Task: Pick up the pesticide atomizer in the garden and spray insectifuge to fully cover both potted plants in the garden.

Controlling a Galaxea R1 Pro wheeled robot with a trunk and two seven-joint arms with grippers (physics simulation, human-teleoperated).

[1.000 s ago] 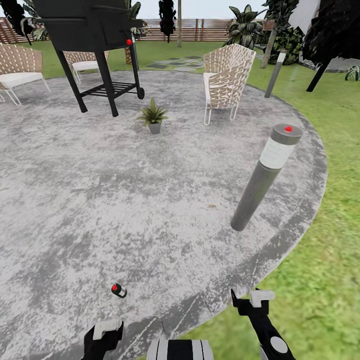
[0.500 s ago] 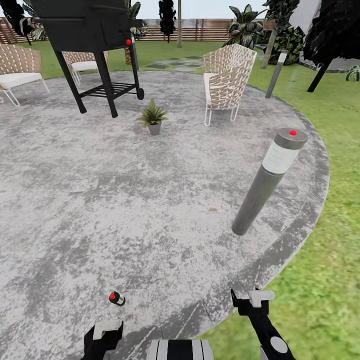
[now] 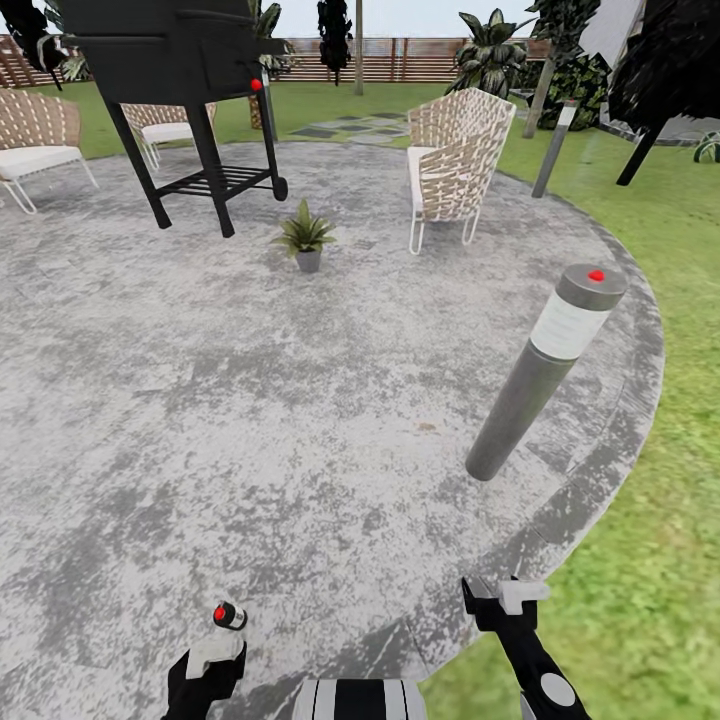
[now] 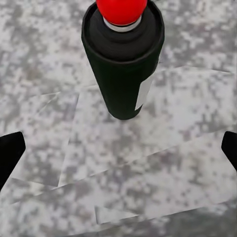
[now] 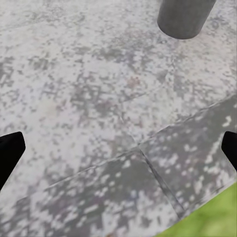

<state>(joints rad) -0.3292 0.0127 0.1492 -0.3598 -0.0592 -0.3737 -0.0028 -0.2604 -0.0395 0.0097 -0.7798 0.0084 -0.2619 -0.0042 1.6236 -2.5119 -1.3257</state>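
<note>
Your left gripper (image 3: 212, 655) hangs low over the grey paving (image 3: 300, 400), with its two fingers spread wide apart and nothing between them. In the left wrist view the dark fingertips (image 4: 11, 153) sit at the two edges of the frame. The pesticide bottle (image 3: 228, 615) stands upright on the paving just ahead of that gripper. In the left wrist view you see the bottle (image 4: 123, 59) from above: a red cap, a dark body and a small white label on its side. It is not touching either finger.

Your right gripper (image 3: 500, 600) is also spread open and holds nothing. It hangs over the paving near the curved border where the paving meets the lawn (image 3: 660, 520).

A grey bollard light (image 3: 545, 370) stands ahead on your right. One potted plant (image 3: 305, 235) sits farther ahead on the paving, between the black grill (image 3: 190, 90) and a woven chair (image 3: 455, 160), well apart from the bottle.
</note>
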